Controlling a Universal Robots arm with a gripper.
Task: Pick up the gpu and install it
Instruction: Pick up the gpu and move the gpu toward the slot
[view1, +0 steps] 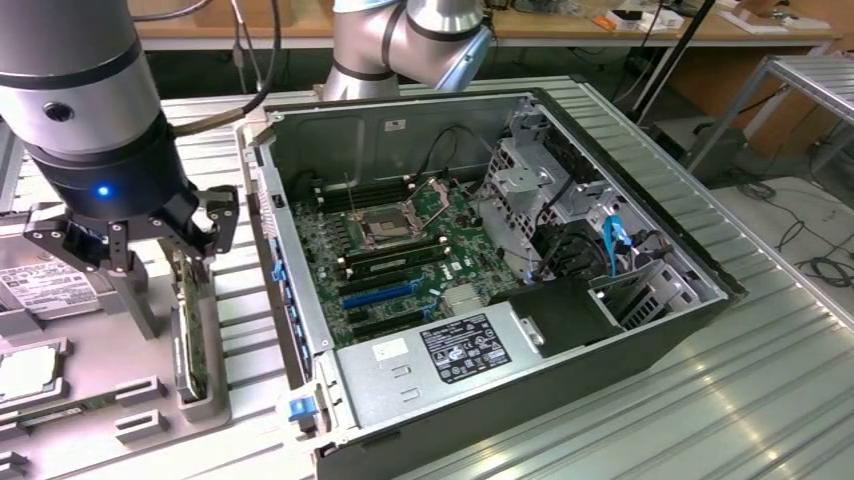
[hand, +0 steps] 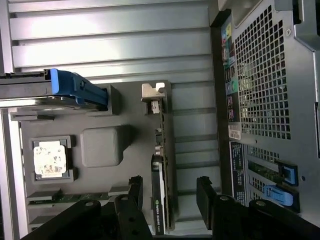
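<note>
Gpu (view1: 191, 330) (hand: 159, 195) upright on its long edge in a narrow slot of the gray fixture (hand: 130, 150), just to the exterior view's left of the open computer case (view1: 334, 135) (hand: 260, 75). Long axis level, running alongside the case's perforated rear panel and roughly parallel to it, with the flat faces turned toward the case and away from it. Silver bracket (hand: 152, 92) at the end farther from the claw's fingers in the wrist view. Thin, flat and dark, with a small green mark near the claw end. Claw (view1: 160, 250) (hand: 169, 181) spread wide over the card, one black finger to either side, pinching nothing; whether touching the card, impossible to tell. Elsewhere in the same fixture: a hard drive (view1: 40, 290) (hand: 30, 90) with a blue rail, a bare processor chip (view1: 27, 372) (hand: 50, 159) in a square pocket, and a green memory stick (hand: 65, 196) standing on its long edge. Inside the case, a green motherboard (view1: 387, 250) and a silver power supply (view1: 441, 350) with a black label. Beneath everything, a tabletop (view1: 667, 420) (hand: 110, 35) of ribbed silver metal slats. Behind, wooden workbenches (view1: 561, 30); toward the exterior view's right, loose cables (view1: 814, 260) on a pale floor.
</note>
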